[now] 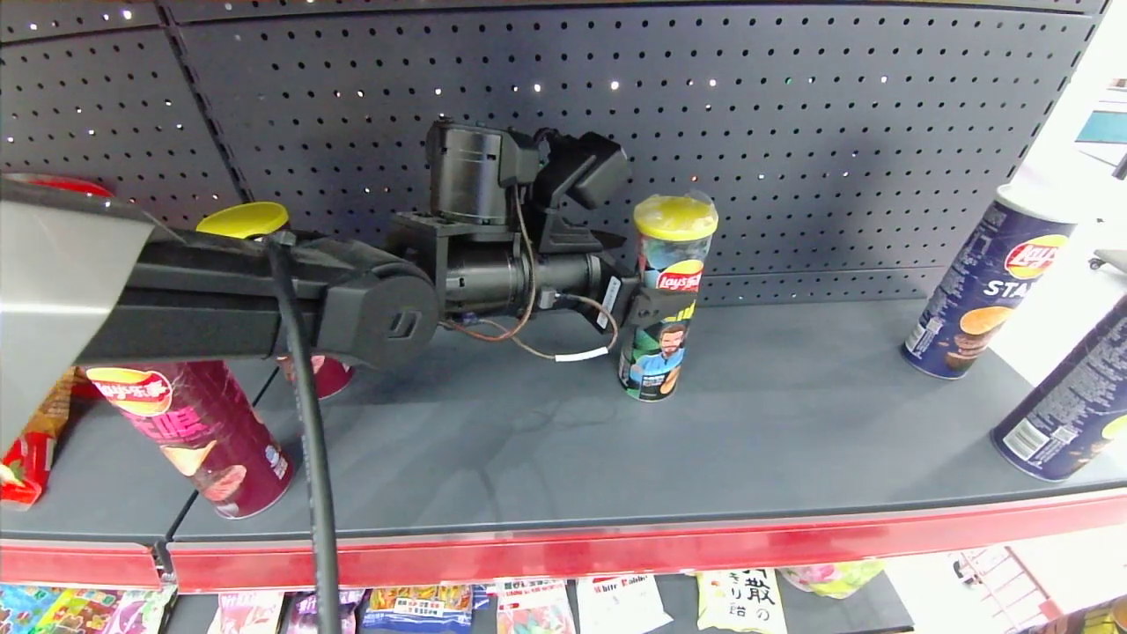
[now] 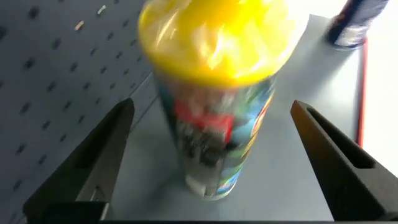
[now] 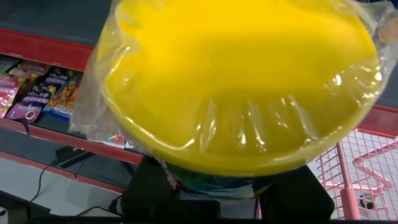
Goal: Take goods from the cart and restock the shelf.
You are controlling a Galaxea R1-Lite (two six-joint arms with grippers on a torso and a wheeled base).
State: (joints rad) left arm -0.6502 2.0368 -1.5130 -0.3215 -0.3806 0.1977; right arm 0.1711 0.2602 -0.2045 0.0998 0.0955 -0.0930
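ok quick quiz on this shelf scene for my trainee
1. True or false: the left tool is shut on the shelf can.
2. The shelf can is: A upright, B on its side, C upside down.
3. What does the right tool hold?
Key: 1 false, its fingers stand open either side of it; 2 A; 3 a second can with a yellow lid.

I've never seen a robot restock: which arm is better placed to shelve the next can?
Right, likely: its end effector holds a yellow-lidded chips can. The left end effector is open around the cartoon-printed can standing on the shelf.
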